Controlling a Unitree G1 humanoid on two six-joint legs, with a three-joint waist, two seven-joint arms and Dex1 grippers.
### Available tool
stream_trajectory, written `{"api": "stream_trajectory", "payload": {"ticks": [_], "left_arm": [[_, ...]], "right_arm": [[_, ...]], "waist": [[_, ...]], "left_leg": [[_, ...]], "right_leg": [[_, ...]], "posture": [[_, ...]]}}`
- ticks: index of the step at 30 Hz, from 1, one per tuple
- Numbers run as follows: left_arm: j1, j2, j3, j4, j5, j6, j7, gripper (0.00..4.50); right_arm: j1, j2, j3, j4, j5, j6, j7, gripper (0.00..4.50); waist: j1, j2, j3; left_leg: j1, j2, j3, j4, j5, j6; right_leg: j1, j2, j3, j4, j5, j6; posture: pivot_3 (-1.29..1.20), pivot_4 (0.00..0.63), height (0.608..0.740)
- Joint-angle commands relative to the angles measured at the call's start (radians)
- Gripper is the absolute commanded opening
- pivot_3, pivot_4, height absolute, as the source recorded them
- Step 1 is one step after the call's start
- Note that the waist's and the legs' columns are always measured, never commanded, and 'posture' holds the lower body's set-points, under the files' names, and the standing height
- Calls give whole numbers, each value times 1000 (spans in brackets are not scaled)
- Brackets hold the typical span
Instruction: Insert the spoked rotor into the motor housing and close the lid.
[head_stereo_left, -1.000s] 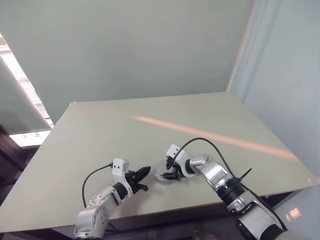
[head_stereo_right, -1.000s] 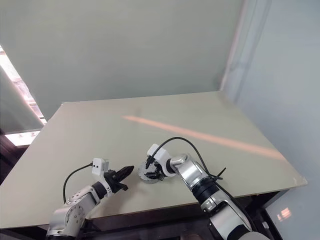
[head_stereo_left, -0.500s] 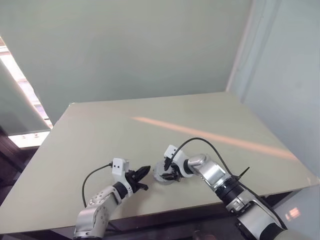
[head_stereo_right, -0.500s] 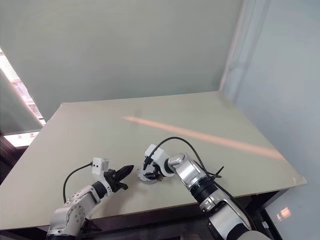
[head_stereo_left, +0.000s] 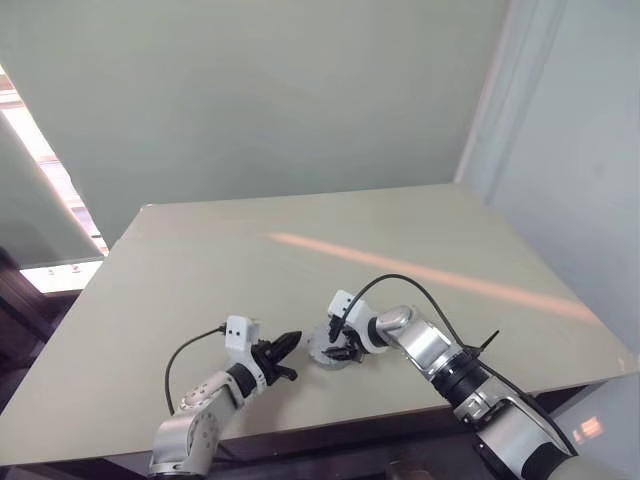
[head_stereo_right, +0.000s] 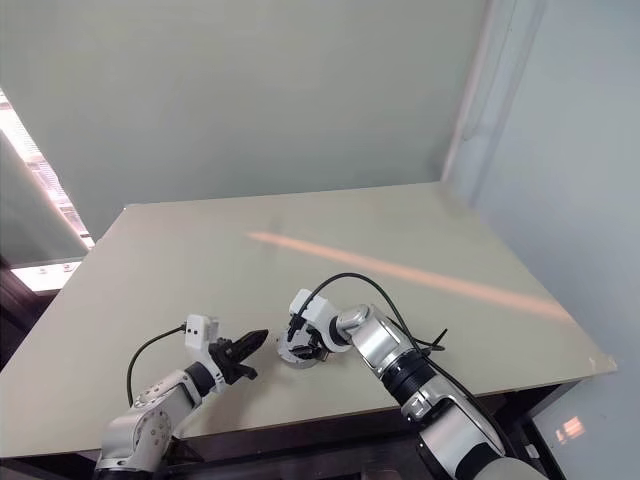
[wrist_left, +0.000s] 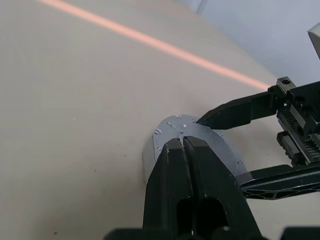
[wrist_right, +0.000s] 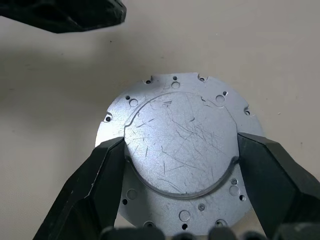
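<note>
- Step in hand, as I read it: handling the motor housing (wrist_right: 180, 125) itself, which lies flat on the table (head_stereo_left: 250, 250) close to the near edge, between the two arms.
- Right gripper (head_stereo_left: 343, 350) angles down over the housing. Its two black fingers (wrist_right: 107, 170) stand wide, one on each side of the raised round centre, and look pressed against its rim. I take that for a grip on the housing rather than a hover.
- Left gripper (head_stereo_left: 292, 340) is just beside the housing, pointing at it. Its fingers are pressed together with nothing between them, and the tips sit near the flange without clearly touching it.
- The face turned up is plain scratched silver with a ring of small holes around the flange. There is no dark inner ring or open cup to be seen, so the housing may be lying with its closed side up. Whether anything sits inside it I cannot tell.
- Progress looks early or uncertain. Nothing here says the rotor is seated or the lid is on.
- If the open side is underneath, the next move calls for lifting the housing and turning it over, or setting it square so its mouth faces up.
- The closed left fingers could steady the flange while that happens.
- The hold is only on a low, smooth rim, so the part may slip or skid across the table unless the lift is slow and level.
</note>
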Motion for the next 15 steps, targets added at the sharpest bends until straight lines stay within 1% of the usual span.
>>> {"api": "stream_trajectory", "payload": {"ticks": [1,8,15], "left_arm": [[-42,-18,-47,22,49,-39,3,0],[-90,-15,-117,152,175,-64,32,0],[-97,-3,-138,196,222,-79,28,0]], "right_arm": [[45,-25,58,105,-51,31,0,3242],[43,-25,54,102,-52,24,-5,3242],[49,-29,29,78,-41,30,-17,3242]], "waist": [[0,0,0],[0,0,-1],[2,3,-5]], "left_leg": [[0,0,0,0,0,0],[0,0,0,0,0,0],[1,-1,0,0,0,0]], "right_leg": [[0,0,0,0,0,0],[0,0,0,0,0,0],[1,0,0,0,0,0]], "posture": [[0,0,740],[0,0,740],[0,0,740]]}}
